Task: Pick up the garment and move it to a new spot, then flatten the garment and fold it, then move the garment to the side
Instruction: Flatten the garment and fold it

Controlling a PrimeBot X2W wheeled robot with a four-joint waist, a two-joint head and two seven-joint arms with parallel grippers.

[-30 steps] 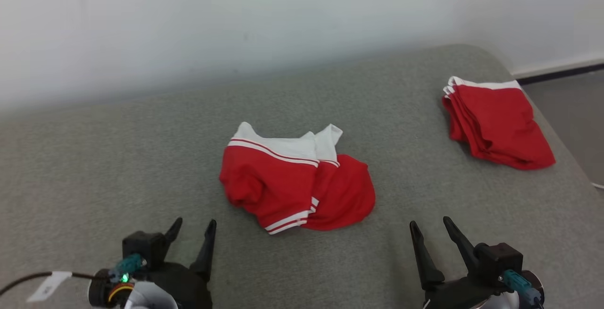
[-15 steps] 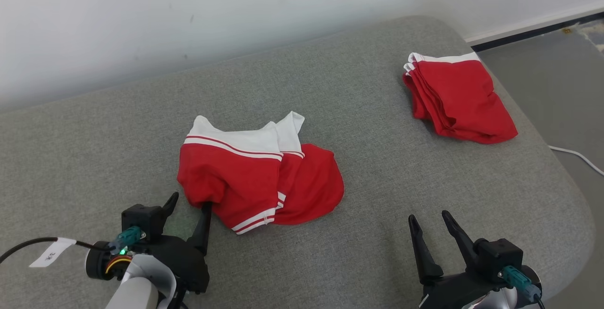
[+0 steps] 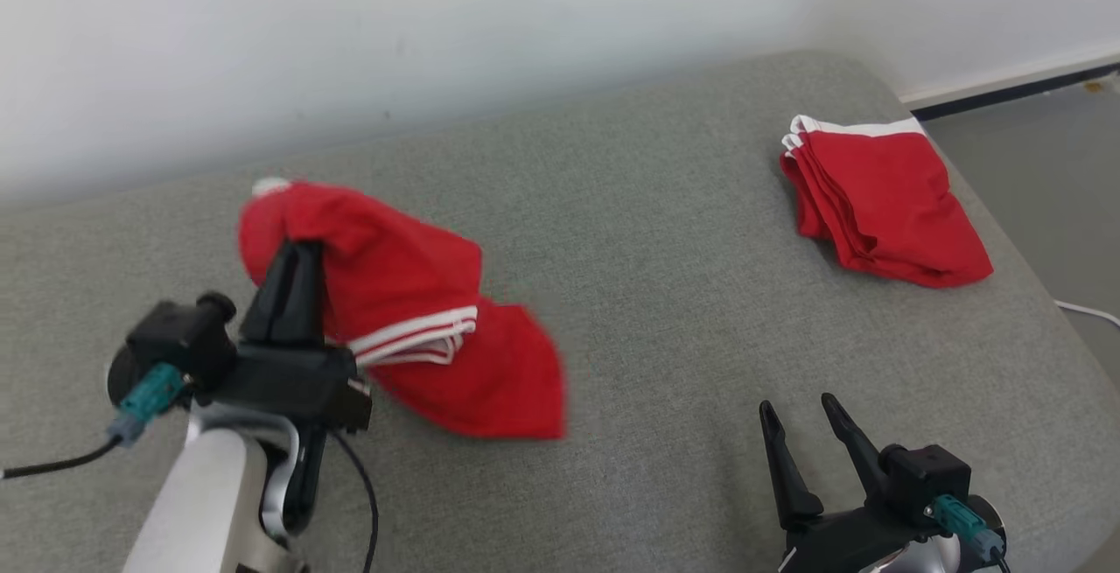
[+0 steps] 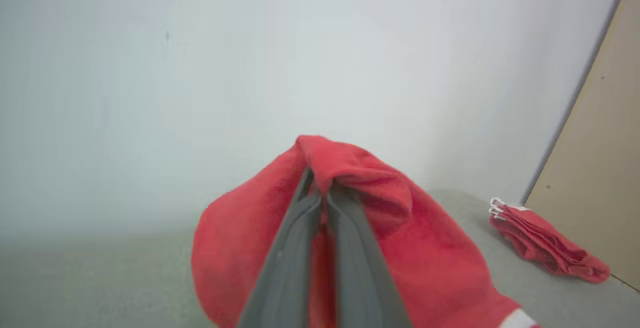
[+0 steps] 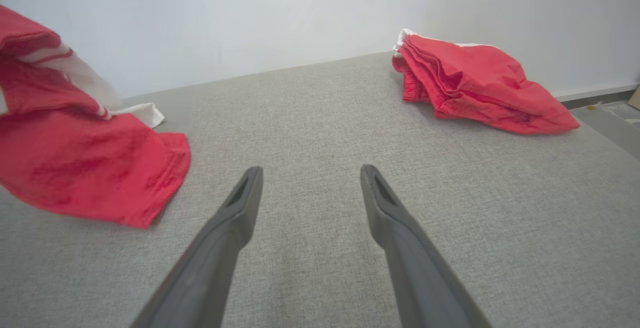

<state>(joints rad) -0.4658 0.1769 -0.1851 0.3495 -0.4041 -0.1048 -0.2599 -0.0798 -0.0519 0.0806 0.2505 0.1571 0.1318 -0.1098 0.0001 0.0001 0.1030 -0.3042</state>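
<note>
the left gripper (image 3: 296, 248) is closed on the red garment (image 3: 420, 328). its two dark fingers (image 4: 295, 248) are pressed together with a fold of cloth pinched at their tips and draped over them. the garment hangs from that pinch above the left part of the grey cushion (image 3: 665, 232). a white-striped hem shows at its middle and a broad red flap reaches down toward the fabric. motion blur hides whether the flap touches the cushion.

the right gripper (image 3: 798, 405) sits low at the near right with its fingers (image 5: 230, 223) spread apart, holding nothing, pointing over bare cushion.

a folded pile of red cloth with white edging (image 3: 884, 206) lies at the far right corner of the cushion, close to its rounded edge and well apart from the held garment.

between garment and pile a wide stretch of grey cushion lies open, and the near middle in front of the right gripper is open too. the cushion's far edge runs along the pale wall (image 3: 437, 31). its right edge drops to a grey floor (image 3: 1041, 171), where a white cable (image 3: 1089, 312) lies. a black cable (image 3: 52, 466) trails from the left wrist.
</note>
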